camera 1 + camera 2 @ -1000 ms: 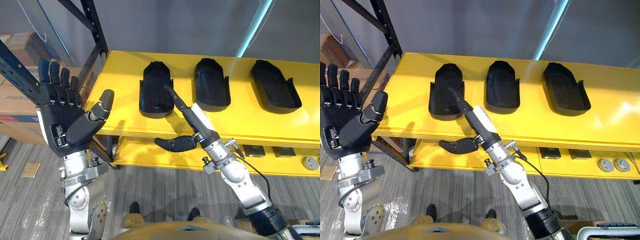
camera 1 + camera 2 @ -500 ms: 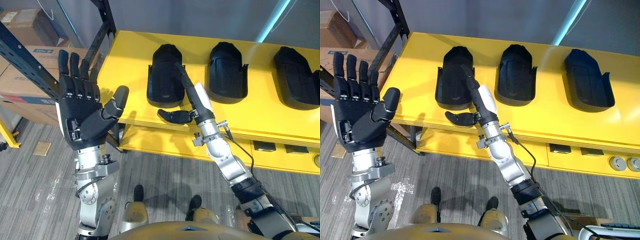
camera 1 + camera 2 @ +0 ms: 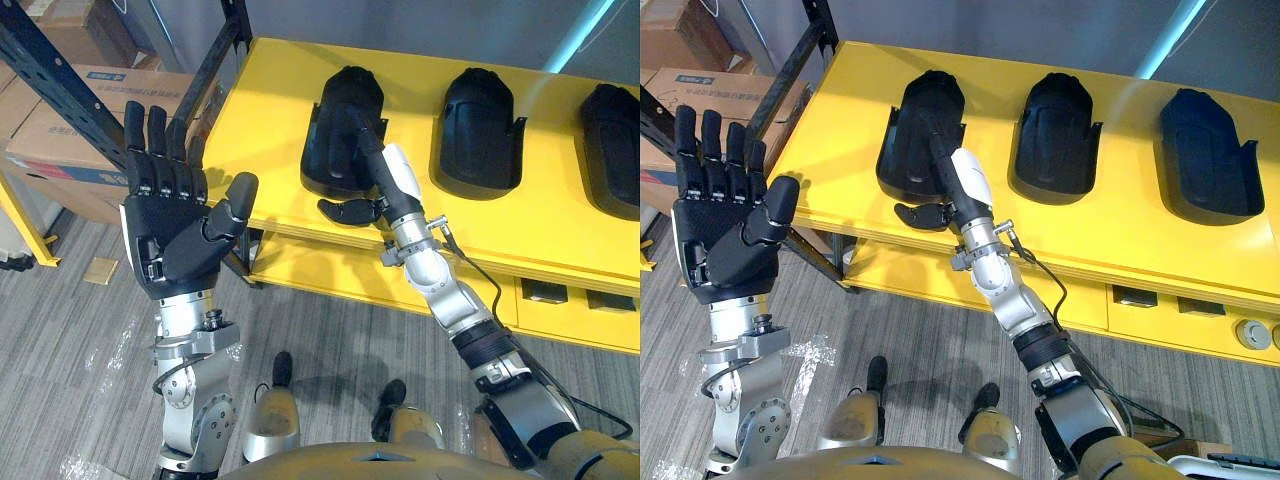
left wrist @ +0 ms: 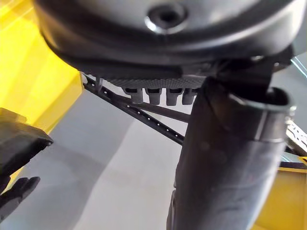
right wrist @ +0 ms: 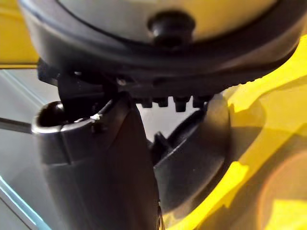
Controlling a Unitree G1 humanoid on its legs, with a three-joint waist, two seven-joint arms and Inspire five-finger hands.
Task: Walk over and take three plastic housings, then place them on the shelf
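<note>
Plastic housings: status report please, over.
Left hand open, raised. Right hand open, fingers straight over left housing. Middle housing, right housing untouched; all on yellow surface. Dark rack post near left hand.

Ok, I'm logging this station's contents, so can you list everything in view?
Plastic housings: three, black, in a row on the yellow table.
Table: one, yellow, ahead.
Small parts: several, dark or grey, lower shelf, right.
Rack upright: one, black, left of the table.
Cardboard boxes: at least two, brown, far left.
Left robot hand: dark, raised, open, palm to the camera.
Right robot hand: dark, straight fingers lying over the leftmost housing.
</note>
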